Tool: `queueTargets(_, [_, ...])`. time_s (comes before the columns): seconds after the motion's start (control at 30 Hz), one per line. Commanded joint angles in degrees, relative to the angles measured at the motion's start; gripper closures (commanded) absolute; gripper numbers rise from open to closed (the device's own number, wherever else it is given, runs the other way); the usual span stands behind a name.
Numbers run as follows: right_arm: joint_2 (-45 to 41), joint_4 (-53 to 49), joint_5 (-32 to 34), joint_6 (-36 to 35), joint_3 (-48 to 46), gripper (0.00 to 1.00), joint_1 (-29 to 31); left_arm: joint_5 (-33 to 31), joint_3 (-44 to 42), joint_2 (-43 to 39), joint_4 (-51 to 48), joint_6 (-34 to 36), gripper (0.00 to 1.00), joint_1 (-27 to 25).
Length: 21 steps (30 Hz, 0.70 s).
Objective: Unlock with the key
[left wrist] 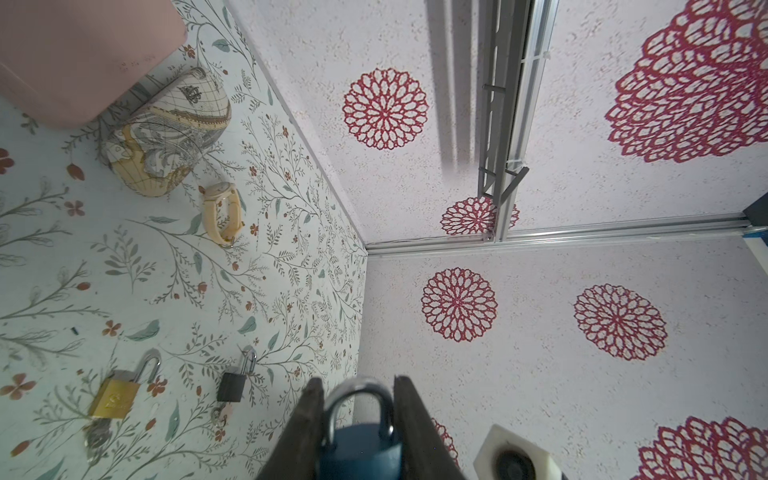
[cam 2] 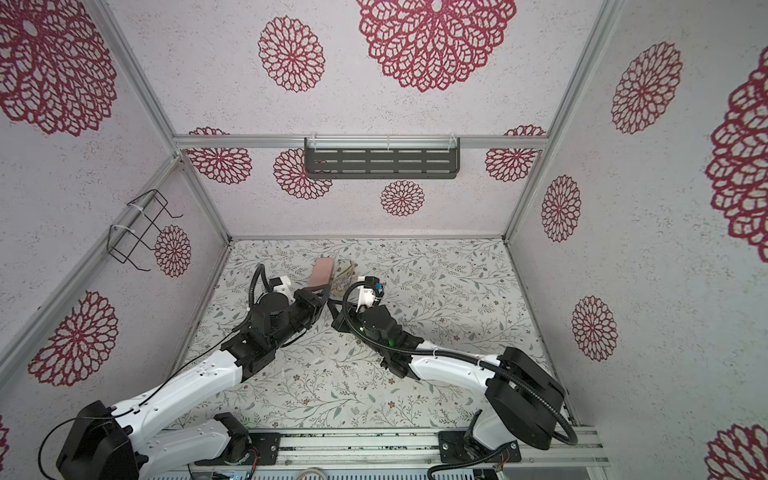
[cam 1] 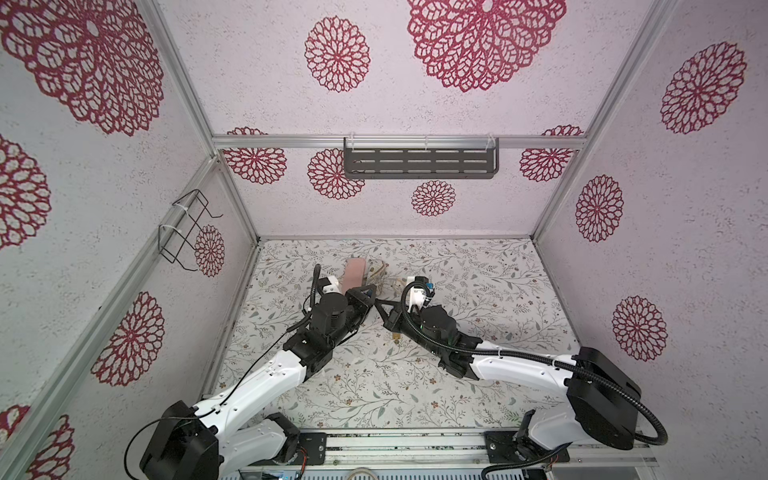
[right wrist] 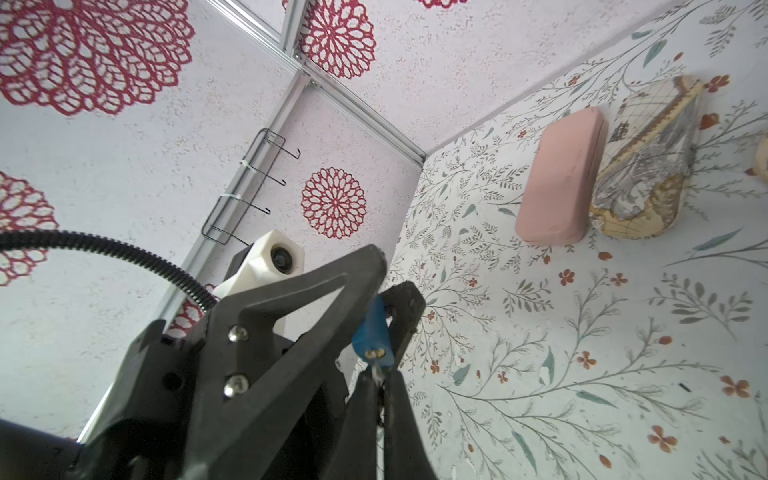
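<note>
Foreground, spare items: a brass padlock (left wrist: 113,392) and a small black padlock (left wrist: 230,386) lie flat on the tabletop (cam 1: 457,374), near each other, neither held.
Right claw (right wrist: 376,380): pressed together, pinching the key (right wrist: 376,371); only a silvery sliver shows between the fingertips.
Left claw (left wrist: 358,381): part spread, clamped on the flat sides of the blue padlock (left wrist: 359,451), which it holds clear of the tabletop.
Meeting point: in both top views the two claws come tip to tip in a V over the middle of the tabletop.
Governing relation: the padlock's long axis runs across the left claw's fingers, with the shackle (left wrist: 359,395) pointing away from the right claw. Its underside, with the brass keyway (right wrist: 375,353), faces the right claw, which is the nearer one. The key sits right at that face, roughly in line with the body.
Insertion: cannot tell whether the blade is seated or only touching.
Judgement: the next move needs the key kept along that axis; a tilt would likely bind it.
Padlock appearance: dark blue rounded body, bright steel shackle, both legs apparently seated.
Background: a cream wristwatch (left wrist: 222,214), a map-printed case (left wrist: 166,137) and a pink case (left wrist: 75,54), all untouched.
</note>
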Motion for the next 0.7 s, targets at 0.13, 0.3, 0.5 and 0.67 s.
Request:
queueTargets(0.13, [-0.74,10.65,-1.0,5.73,0.56,1.0,-0.51,1.85,0.11,-1.52,3.27,0.96,1.0,-1.87])
queueTargets(0.3, [-0.62,12.12,-1.62,6.8,0.21,1.0,-0.47,0.73,0.07,-2.1,2.07,1.9,1.0,-1.82])
queueTargets(0.5, [-1.91,3.18,0.98,-0.17,1.37,1.0,-0.21,2.77,2.19,-2.97,-1.57,3.08,1.0,-0.54])
queueTargets(0.67, [-2.2,-0.84,1.94,-3.84,1.97,1.0,-0.25,3.02,4.4,-3.51,-5.49,5.34,1.0,-0.05])
